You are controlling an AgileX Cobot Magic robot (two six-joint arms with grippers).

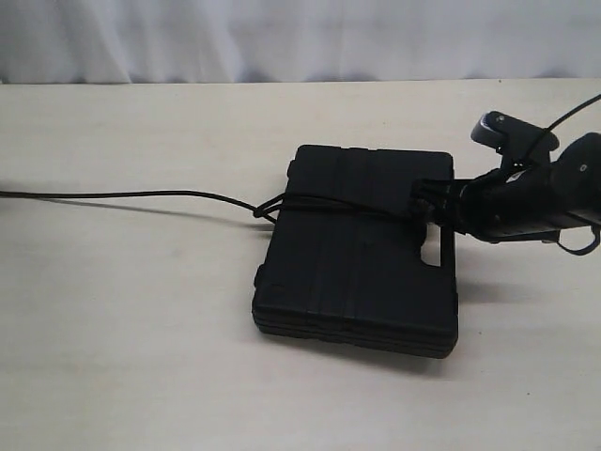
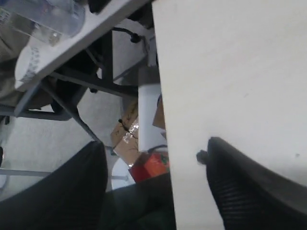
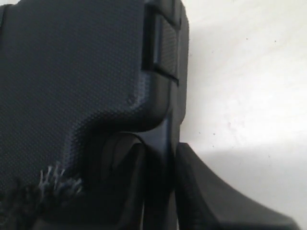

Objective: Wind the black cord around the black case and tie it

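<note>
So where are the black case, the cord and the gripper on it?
black case (image 1: 357,258): exterior view, top face.
black cord (image 1: 141,194): exterior view, loose left stretch.
right gripper (image 3: 160,158): right wrist view, between fingertips.

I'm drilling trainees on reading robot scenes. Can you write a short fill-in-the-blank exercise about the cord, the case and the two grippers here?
1. The black cord lies across the black case and trails off toward the ____ side of the exterior view.
2. The right gripper is shut on the case's ____.
3. The left gripper is open and holds ____.
Missing words: left; handle; nothing.
</note>
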